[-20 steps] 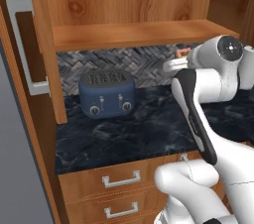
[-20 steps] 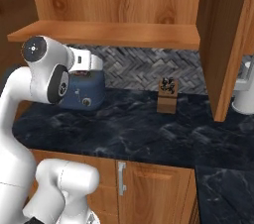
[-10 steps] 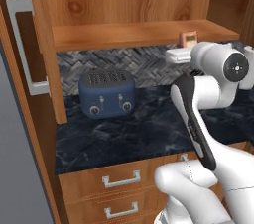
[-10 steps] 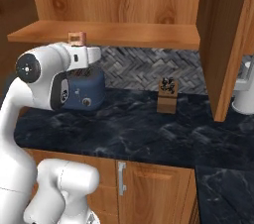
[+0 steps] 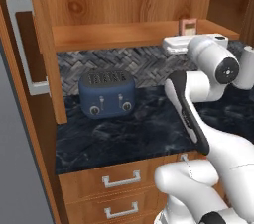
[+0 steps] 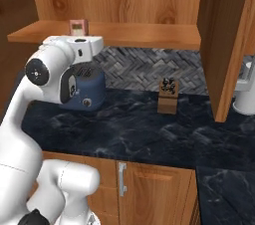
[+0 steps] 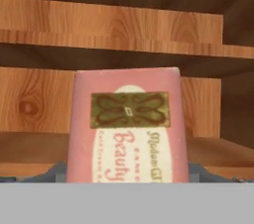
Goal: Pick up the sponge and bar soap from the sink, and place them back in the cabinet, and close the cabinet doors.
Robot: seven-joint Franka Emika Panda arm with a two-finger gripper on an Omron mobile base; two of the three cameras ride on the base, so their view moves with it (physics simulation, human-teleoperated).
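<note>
Fingers [image 7: 55, 171] clamped on the bar soap [image 7: 130, 126], held upright between them at the front edge of the cabinet [image 5: 124, 0] shelf [image 5: 119, 34]. Raised over the last second from below shelf height to level with the plank; delivery likely close, release still pending. Gripper [image 5: 187, 30] horizontal, pointing inward; forearm folded in front of the counter. Left cabinet door [image 5: 39, 49] open.
</note>
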